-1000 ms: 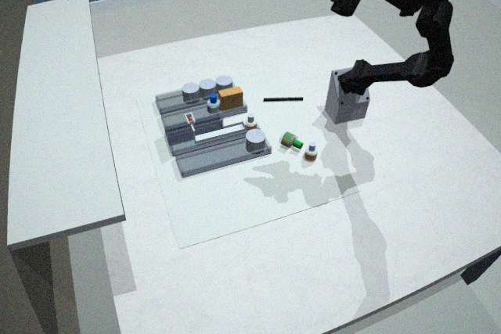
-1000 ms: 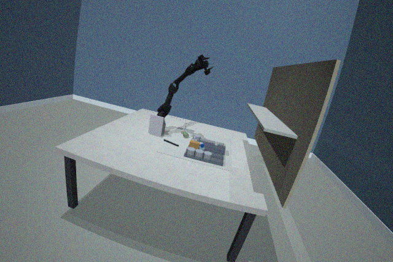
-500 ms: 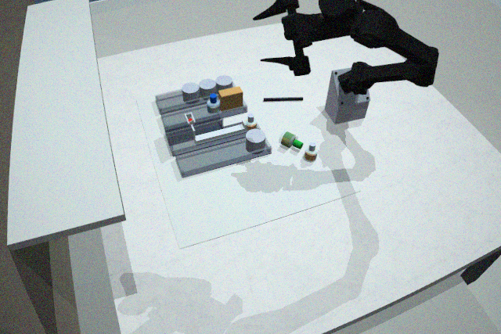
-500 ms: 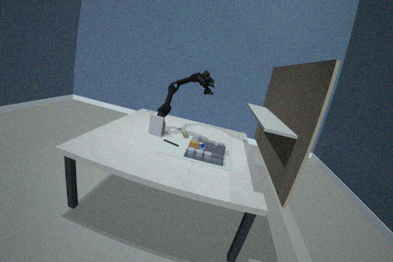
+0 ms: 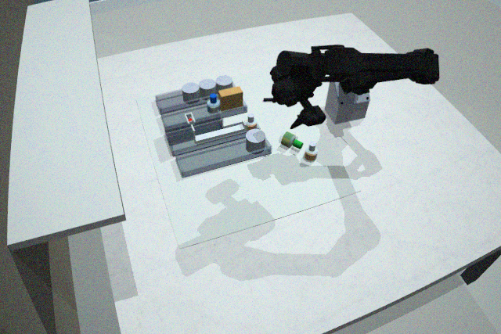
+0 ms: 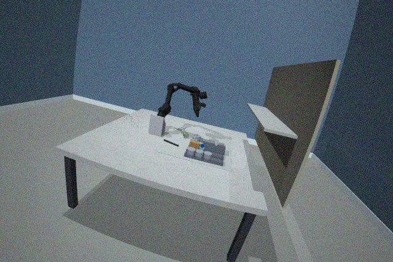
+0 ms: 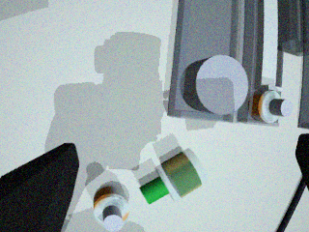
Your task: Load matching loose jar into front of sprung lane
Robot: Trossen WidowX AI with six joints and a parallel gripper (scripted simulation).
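The loose jar [image 5: 311, 155] [image 7: 109, 207] with an orange-brown label and grey cap stands upright on the table in front of the rack. A matching jar [image 5: 250, 123] [image 7: 266, 107] stands upright near the front end of the sprung lane, with white strips [image 5: 218, 133] running back along the lane. The pusher plate and the low front stop cannot be made out clearly. My gripper [image 7: 192, 151] is open and empty, above the table, pointing down; in the wrist view its fingers stand wide apart, with the loose jar towards the lower left between them.
A green-capped jar [image 5: 288, 138] [image 7: 180, 175] lies on its side beside the loose jar. A grey cylinder [image 5: 255, 140] [image 7: 222, 84] stands in the neighbouring lane. A blue-capped jar [image 5: 213, 104], an orange box [image 5: 230, 98] and several cylinders occupy other lanes. A black rod [image 6: 171, 142] lies nearby.
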